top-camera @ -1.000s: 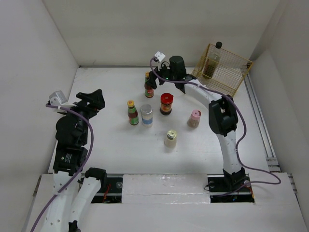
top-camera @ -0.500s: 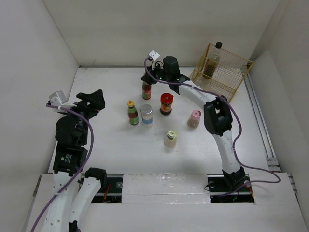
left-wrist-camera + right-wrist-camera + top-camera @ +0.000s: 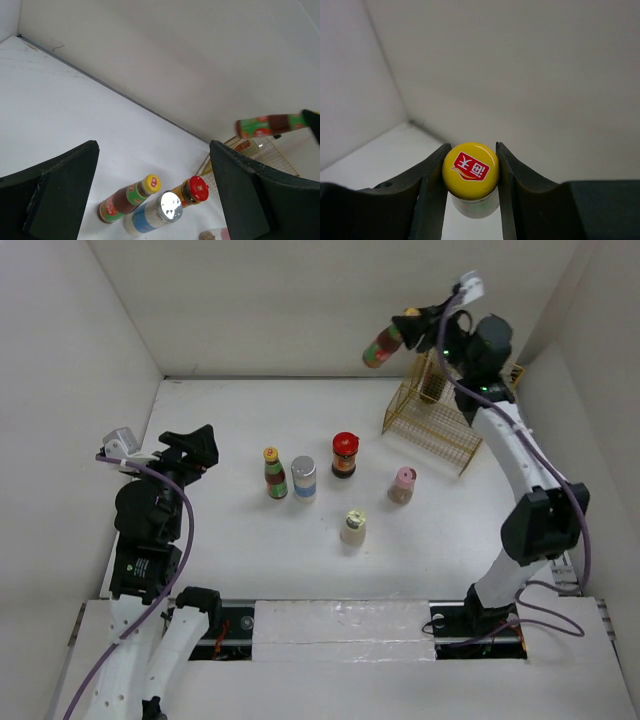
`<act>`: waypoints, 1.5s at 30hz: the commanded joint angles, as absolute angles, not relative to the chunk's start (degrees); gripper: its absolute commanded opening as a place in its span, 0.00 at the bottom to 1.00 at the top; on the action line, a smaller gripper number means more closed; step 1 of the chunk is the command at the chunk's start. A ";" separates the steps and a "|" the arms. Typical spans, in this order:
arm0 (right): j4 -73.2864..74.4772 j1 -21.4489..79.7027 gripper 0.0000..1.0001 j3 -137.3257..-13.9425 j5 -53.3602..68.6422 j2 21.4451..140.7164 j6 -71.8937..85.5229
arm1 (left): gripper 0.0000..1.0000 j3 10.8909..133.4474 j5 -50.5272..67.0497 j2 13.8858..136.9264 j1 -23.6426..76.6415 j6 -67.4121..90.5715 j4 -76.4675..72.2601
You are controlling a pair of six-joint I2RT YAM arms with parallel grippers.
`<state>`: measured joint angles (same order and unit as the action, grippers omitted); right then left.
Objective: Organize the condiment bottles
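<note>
Near the left edge of the desk: left arm folded upright, left gripper hanging above the surface and aimed toward the middle, fingers spread wide apart, released. Bare white desk on every side of it, from the near left corner back to the far left corner.

Around the middle: five condiment bottles standing upright, none touching.
- Yellow-capped bottle, red-green label, just beside the silver-capped jar.
- Red-capped jar a little farther back and to the right.
- Cream-capped bottle closest to the near edge.
- Pink-capped bottle rightmost.

Open strips of desk between this cluster and the far edge, and between it and the near edge.

At the far right corner: yellow wire basket, close to the right edge.

Above that corner: right arm stretched tall from its base at the near edge, elbow by the right edge, right gripper high in the air, clenched on the neck of the sixth bottle just under its yellow cap. Bottle tilted well off upright, base pointing left and down, over the far edge, well above the desk and just left of the basket.
</note>
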<state>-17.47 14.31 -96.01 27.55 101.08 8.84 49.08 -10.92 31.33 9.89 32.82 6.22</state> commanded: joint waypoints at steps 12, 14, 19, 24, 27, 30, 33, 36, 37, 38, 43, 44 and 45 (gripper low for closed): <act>-18.64 -1.23 0.12 -100.45 22.41 97.99 6.52 | 0.87 48.52 -9.49 32.08 9.58 32.34 3.34; -17.93 -1.23 0.12 -100.46 20.75 98.53 5.02 | 0.87 48.52 -9.49 32.61 9.58 32.34 3.34; -17.23 -1.23 0.12 -100.46 19.34 101.51 3.25 | 0.87 48.52 -9.49 33.13 9.58 32.34 3.34; -17.23 -0.71 0.12 -100.46 18.72 103.27 1.41 | 0.87 48.52 -9.49 33.13 9.58 32.34 3.34; -17.23 0.78 0.12 -99.15 16.44 103.97 -0.52 | 0.87 48.52 -9.49 33.13 9.58 32.34 3.34; -17.23 2.11 0.12 -98.00 13.89 105.81 -2.28 | 0.87 48.52 -9.49 33.13 9.58 32.34 3.34; -17.92 2.72 0.12 -96.25 13.27 107.40 -2.29 | 0.87 48.52 -9.49 33.13 9.58 32.34 3.34; -18.46 2.72 0.12 -95.71 12.13 108.89 -2.29 | 0.87 48.52 -9.49 33.13 9.58 32.34 3.34; -18.46 2.72 0.12 -95.71 12.13 108.90 -2.29 | 0.87 48.52 -9.49 33.13 9.58 32.34 3.34; -18.46 2.72 0.12 -95.71 12.83 109.59 -2.29 | 0.87 48.52 -9.49 33.13 9.58 32.34 3.34; -18.46 2.72 0.16 -94.31 12.83 110.74 -2.29 | 0.87 48.52 -9.49 33.13 9.58 32.34 3.34; -18.46 2.72 0.19 -93.61 12.83 110.74 -1.59 | 0.87 48.52 -9.49 33.13 9.58 32.34 3.34; -18.46 2.72 0.20 -93.60 12.31 110.74 -1.58 | 0.87 48.52 -8.97 33.13 9.58 32.34 3.34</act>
